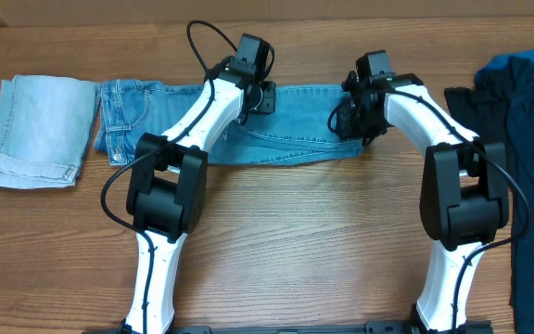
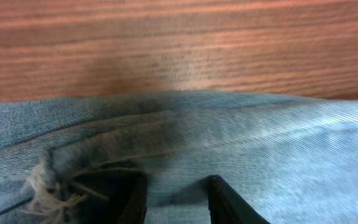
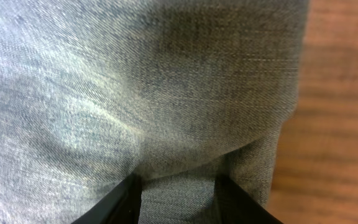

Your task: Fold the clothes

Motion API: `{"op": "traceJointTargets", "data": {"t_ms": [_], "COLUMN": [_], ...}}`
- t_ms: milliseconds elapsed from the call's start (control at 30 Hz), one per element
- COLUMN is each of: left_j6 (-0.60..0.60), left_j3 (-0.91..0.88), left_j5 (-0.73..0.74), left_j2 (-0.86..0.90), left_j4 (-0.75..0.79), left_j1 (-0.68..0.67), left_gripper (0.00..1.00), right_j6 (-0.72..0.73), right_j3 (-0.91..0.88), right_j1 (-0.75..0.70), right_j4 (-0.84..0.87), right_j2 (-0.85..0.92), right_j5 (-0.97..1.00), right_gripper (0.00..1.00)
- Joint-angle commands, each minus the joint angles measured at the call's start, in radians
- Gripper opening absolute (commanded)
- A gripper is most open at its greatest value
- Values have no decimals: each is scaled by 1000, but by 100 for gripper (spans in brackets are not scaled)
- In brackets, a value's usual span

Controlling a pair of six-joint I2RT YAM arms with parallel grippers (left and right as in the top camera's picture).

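Note:
The light-blue jeans (image 1: 295, 121) lie folded lengthwise across the far side of the table, waist end at the left. My left gripper (image 1: 260, 97) is at their far edge near the middle. In the left wrist view its fingers (image 2: 176, 182) are parted over a layer of denim (image 2: 260, 143) beside a frayed hem (image 2: 42, 190). My right gripper (image 1: 349, 119) is at the jeans' right end. In the right wrist view its fingers (image 3: 179, 182) are parted over a puckered fold of denim (image 3: 135, 81) near the cloth's edge.
A folded pale washed denim piece (image 1: 40, 130) lies at the far left. A pile of dark navy and blue garments (image 1: 527, 139) covers the right edge of the table. Bare wood (image 1: 304, 241) lies in front of the jeans.

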Motion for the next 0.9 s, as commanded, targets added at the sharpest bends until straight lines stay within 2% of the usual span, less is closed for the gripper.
{"op": "traceJointTargets", "data": {"t_ms": [0, 200, 300, 400, 467, 600, 700, 767, 867], "left_j6": [23, 73, 98, 98, 98, 97, 73, -10, -82], "left_j3": [-26, -12, 68, 127, 196, 402, 492, 537, 562], "left_j5": [-38, -107, -237, -249, -249, -184, -185, -185, -142], "left_j2": [13, 23, 23, 23, 21, 21, 21, 20, 21], "left_j4": [8, 42, 10, -21, -47, -200, -352, -517, -649], "left_j1": [0, 0, 5, 26, 31, 17, 16, 35, 88], "left_gripper": [36, 36, 36, 34, 32, 30, 26, 24, 25], "right_j6": [16, 16, 51, 94, 92, 91, 90, 86, 86], "right_j3": [-108, -162, -163, -164, -164, -163, -154, -108, 19], "right_j1": [-3, -3, -4, -4, -4, -4, -4, -4, -6], "right_j4": [-35, -21, -100, -159, -127, -52, -29, -76, -195], "right_j2": [-12, -12, -12, -12, -12, -12, -12, -13, -13], "right_j5": [-4, -4, 30, 88, 87, 82, 82, 82, 82], "right_gripper": [42, 42, 42, 42, 45, 56, 57, 57, 58]}}
